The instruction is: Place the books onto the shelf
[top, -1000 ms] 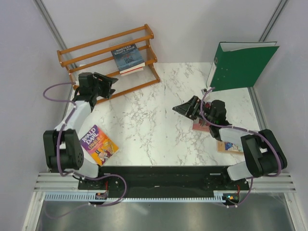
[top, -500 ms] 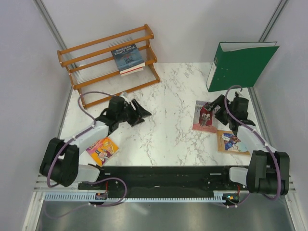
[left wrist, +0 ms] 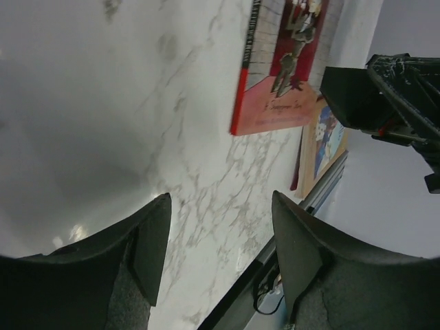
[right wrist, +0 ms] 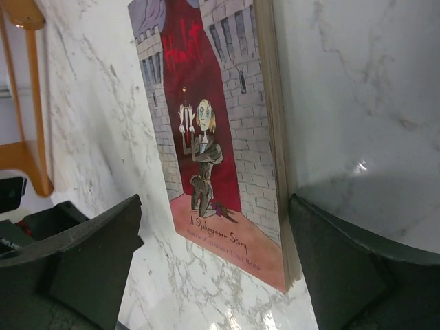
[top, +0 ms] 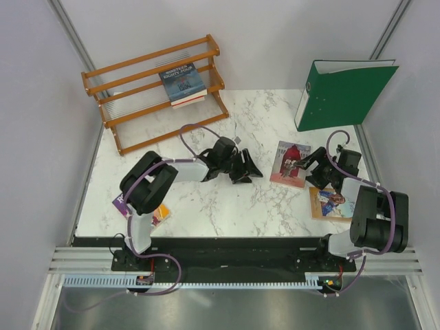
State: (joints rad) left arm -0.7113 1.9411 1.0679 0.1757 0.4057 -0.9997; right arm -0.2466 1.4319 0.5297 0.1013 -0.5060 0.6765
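Observation:
The shelf [top: 137,93] stands at the far left with a dark blue book [top: 182,81] on its middle tier. A red book [top: 290,163] [right wrist: 206,103] [left wrist: 282,75] lies flat right of centre. An orange-brown book [top: 328,204] [left wrist: 326,137] lies near the right edge. A yellow-purple book [top: 157,213] is partly hidden under the left arm. My left gripper [top: 253,169] [left wrist: 220,206] hangs open and empty mid-table, pointing at the red book. My right gripper [top: 311,172] [right wrist: 214,206] is open, its fingers straddling the red book's near corner without closing on it.
A big green ring binder [top: 344,93] stands upright at the far right. Grey walls close in the marble table [top: 206,199] on three sides. The two grippers face each other across the red book. A shelf foot [right wrist: 31,137] shows in the right wrist view.
My left arm has swung from beside the shelf to the table's middle. The right gripper has drawn back from over the red book to its right side, leaving the cover in view.

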